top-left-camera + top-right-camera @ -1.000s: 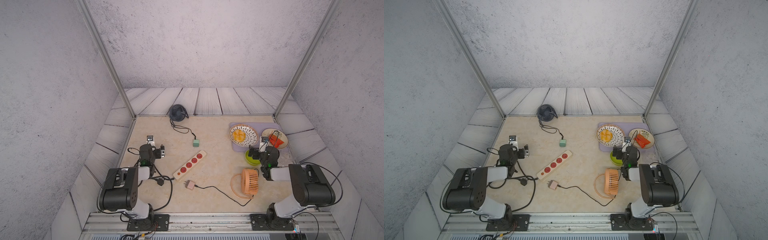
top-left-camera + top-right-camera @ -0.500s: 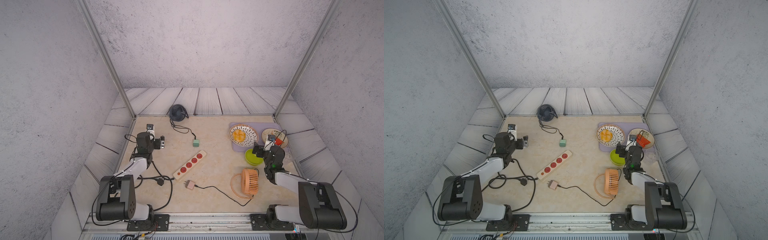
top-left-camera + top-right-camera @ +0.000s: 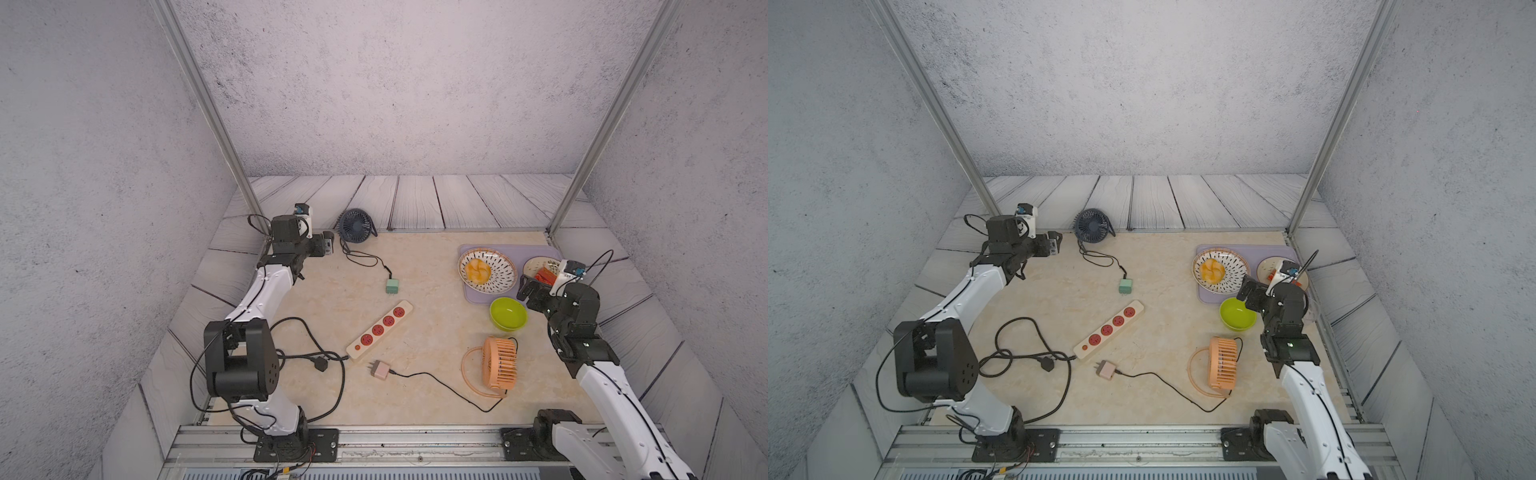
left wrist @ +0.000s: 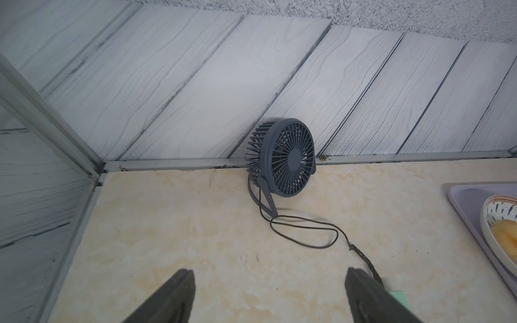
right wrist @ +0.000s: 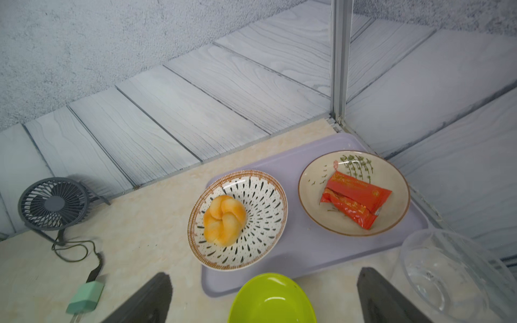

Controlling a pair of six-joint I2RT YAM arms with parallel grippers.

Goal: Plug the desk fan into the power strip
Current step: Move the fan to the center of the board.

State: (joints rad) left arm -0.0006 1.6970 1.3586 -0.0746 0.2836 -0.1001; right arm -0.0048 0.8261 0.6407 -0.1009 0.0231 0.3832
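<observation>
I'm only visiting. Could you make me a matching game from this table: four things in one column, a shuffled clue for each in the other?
Things:
1. dark blue fan
2. orange fan
3. bread roll
4. red packet

Clues:
a. lies on the plate with the green plant drawing
b. its cord ends in the pink plug
c. lies on the black-dashed plate
d. its cord ends in the green plug

Pairs: 1-d, 2-b, 3-c, 4-a.

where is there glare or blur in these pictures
left wrist view: fingers soft-edged, blue fan sharp; right wrist view: bright glints on the clear bowl; both top views: even light, faint shadows, no blur
</observation>
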